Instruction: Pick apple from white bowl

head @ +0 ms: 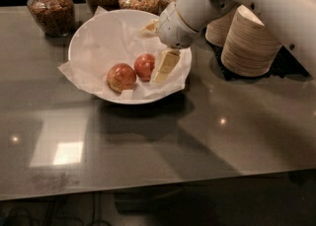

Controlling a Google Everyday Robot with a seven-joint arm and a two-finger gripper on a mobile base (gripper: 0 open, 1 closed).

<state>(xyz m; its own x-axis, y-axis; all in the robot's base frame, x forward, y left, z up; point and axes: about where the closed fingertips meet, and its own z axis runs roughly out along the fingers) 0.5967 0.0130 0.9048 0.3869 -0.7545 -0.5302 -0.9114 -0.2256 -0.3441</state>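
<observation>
The white bowl (86,35), lined with crinkled white paper, stands at the back middle of the dark table. Two apples lie in it. The red-orange apple (144,65) is on the right, and a yellow-mottled apple (121,77) touches it on the left. My gripper (152,55) reaches into the bowl from the right and is open. One cream finger (165,66) is low in the bowl, right beside the red apple's right side. The other finger (149,27) is higher, near the bowl's far wall. Nothing is held.
Several glass jars of dry food (49,9) stand along the back edge behind the bowl. Two stacks of tan paper bowls (249,42) stand to the right, under my arm. The table's front edge (158,188) runs across the near side.
</observation>
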